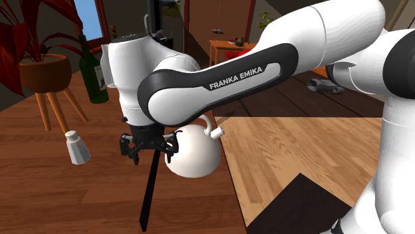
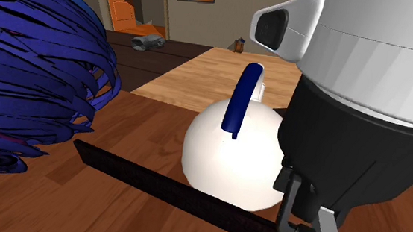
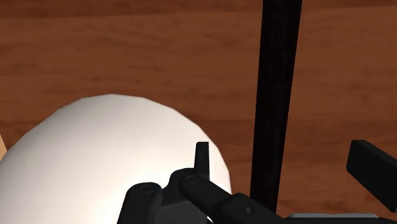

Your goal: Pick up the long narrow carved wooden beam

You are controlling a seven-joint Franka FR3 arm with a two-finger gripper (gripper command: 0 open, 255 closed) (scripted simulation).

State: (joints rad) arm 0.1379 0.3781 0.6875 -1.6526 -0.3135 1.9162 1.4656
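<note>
Gripper astride the beam, kettle close by

Fingers stand apart with the long black beam between them, untouched. It lies flat on the wooden table, running roughly along one edge. A straight descent, then closing across the narrow width, seems best. The white kettle sits just beside one finger, so any drift risks nudging it. Kettle and green bottle hide their contents.

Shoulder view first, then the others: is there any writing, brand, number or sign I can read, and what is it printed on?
"FRANKA EMIKA": white capitals on the black band along the white robot arm.
White label on the dark green bottle beside the plant stand: too small to read.
No other words, numbers or signs can be read.
</note>
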